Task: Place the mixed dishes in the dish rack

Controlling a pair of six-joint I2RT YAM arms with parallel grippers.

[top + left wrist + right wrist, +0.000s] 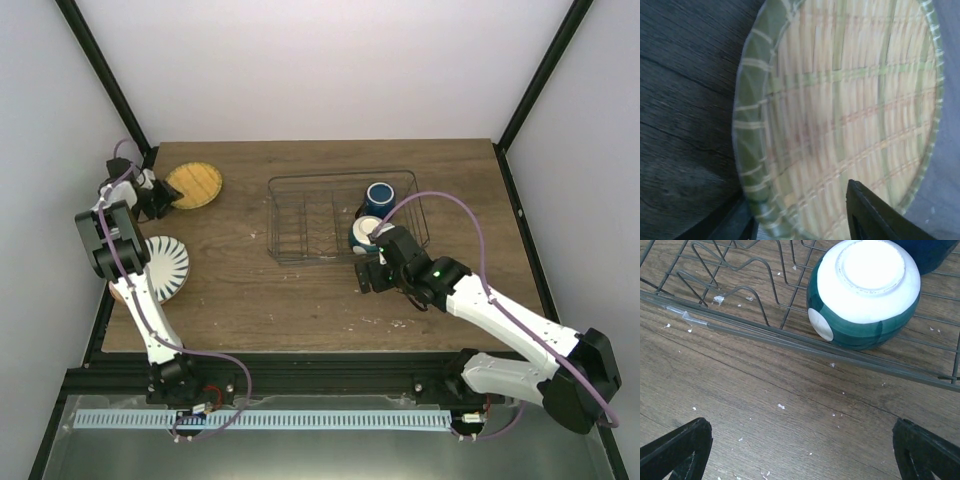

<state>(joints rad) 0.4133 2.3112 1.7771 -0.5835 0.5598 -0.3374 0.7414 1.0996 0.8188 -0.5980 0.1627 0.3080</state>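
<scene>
The orange-yellow grid-patterned plate (196, 184) lies at the back left and fills the left wrist view (840, 100). My left gripper (163, 197) is at its left rim, jaws apart, one finger outside the rim and one over the plate face (800, 225). The white plate with black radial stripes (165, 264) lies on the tan plate (119, 293) at the left edge. The wire dish rack (300, 215) holds the dark blue cup (379, 195) and an upturned white-and-teal bowl (364, 233), which also shows in the right wrist view (865, 295). My right gripper (372, 278) is open and empty over bare table (802, 450) before the rack's near rail (790, 337).
The rack's left half has upright wire dividers (735, 280). The grey walls stand close behind the orange-yellow plate. Black frame posts (105, 75) rise at the table's back corners. Small white crumbs dot the wood near the rack.
</scene>
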